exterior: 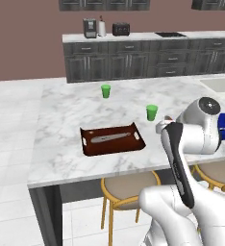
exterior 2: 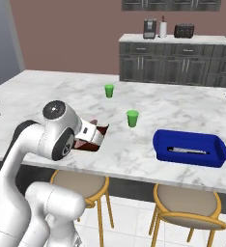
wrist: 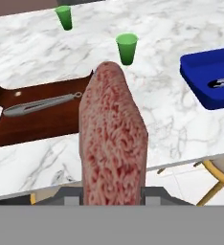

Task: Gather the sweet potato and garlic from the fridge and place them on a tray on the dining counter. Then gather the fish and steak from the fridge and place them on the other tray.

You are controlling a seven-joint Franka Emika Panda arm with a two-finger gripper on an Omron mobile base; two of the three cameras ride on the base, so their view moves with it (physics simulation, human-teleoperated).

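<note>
Right now I have the white arm folded over the near edge of the white-grey marbled dining counter (exterior: 61, 125), its elbow raised and the forearm reaching forward and slightly down toward the slab. Through the hand camera, the gripper (wrist: 112, 194) is closed on the pale pinkish-red mottled slab of steak (wrist: 113, 143), which stands up between the two dark finger tips and runs away from the camera over the counter's edge. Beyond it and to the left lies the dark reddish-brown rectangular tray (wrist: 42, 119) with pale handle cut-outs, and a slim silvery-grey pair of tongs (wrist: 39, 104) rests inside it. In the left base view I see the wrist hanging just right of that brown tray, near the closer of two small green plastic cups (exterior: 152, 112). Off to the right sits the bright blue rectangular tray (exterior 2: 190, 140), well apart from the brown one, holding something slim and grey that I cannot identify.
</note>
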